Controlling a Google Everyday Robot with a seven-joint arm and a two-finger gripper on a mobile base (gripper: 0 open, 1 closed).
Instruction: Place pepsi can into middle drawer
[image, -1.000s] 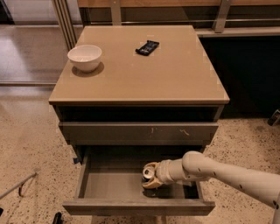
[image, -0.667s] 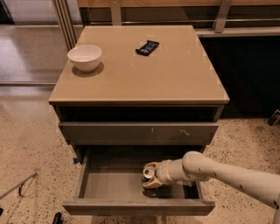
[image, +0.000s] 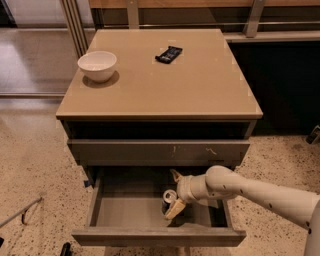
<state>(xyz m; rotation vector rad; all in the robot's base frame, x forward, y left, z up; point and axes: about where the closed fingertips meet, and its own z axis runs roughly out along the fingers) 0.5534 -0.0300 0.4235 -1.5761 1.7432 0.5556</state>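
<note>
Speckled stone floor, dark wall panel on the right, glass partition at back left. We see a tan counter (image: 165, 95) over a stack of drawers. On the counter there's a white bowl (image: 97, 65) at the left edge and a flat black wrapped bar (image: 168, 54) near the back edge, well apart from the bowl. The upper drawer front (image: 159, 151), with small white scuffs, is closed. The middle drawer (image: 125, 212) is pulled out, grey inside. The pepsi can (image: 169, 198) sits in it, right of centre, silver top facing up, looks roughly upright on the drawer floor. The white arm (image: 260, 192) comes in from the lower right and reaches into the drawer. The tool (image: 172, 194) is down inside the drawer right at the can. Its fingers (image: 176, 208) are spread, one behind the can and one in front, so we read the tool as released, not clamped. The front finger is touching or just beside the can; we can't tell which.
</note>
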